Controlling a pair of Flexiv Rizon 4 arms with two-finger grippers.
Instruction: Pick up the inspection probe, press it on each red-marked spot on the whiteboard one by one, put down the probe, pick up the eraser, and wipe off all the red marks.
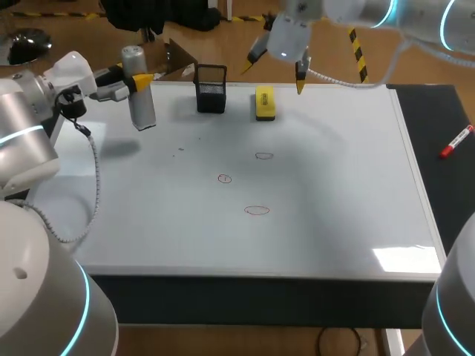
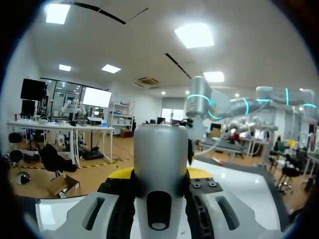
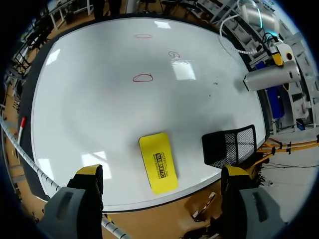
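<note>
1. Head view: the left gripper [image 1: 141,78] is clamped on the silver inspection probe [image 1: 140,96], upright at the whiteboard's [image 1: 341,193] far left corner.
2. The right gripper [image 1: 274,76] hangs with fingers spread above the yellow eraser [image 1: 265,103], which lies beside a black mesh holder [image 1: 211,89].
3. Red marks [image 1: 257,211] sit mid-board.

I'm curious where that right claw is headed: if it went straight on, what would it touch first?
Probably the eraser, which lies ahead of the open right gripper, roughly midway between its fingers. Depth is unclear; it could instead land on the whiteboard beside it.
</note>
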